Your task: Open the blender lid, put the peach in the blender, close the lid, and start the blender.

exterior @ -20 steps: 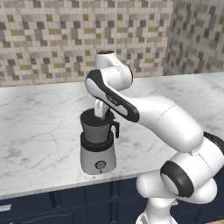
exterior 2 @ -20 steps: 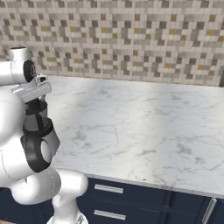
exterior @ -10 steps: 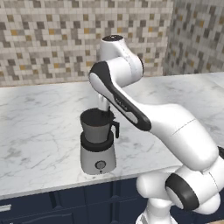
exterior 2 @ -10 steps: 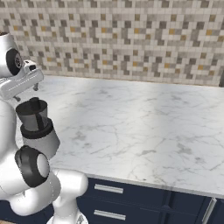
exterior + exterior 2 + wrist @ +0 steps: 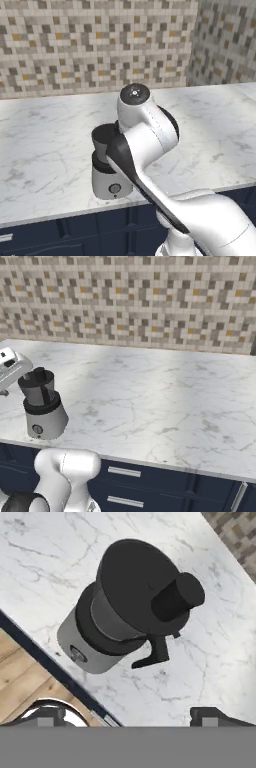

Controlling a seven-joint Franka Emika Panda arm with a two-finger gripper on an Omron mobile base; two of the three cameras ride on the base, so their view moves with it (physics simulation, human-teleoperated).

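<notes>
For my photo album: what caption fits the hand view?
Looking down on the lidded blender standing near the marble counter's edge.

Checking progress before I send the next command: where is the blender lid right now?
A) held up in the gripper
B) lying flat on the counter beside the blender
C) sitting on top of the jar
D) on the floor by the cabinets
C: in the hand view the blender lid covers the rim of the blender, its black knob sticking up; the right base view agrees.
</notes>
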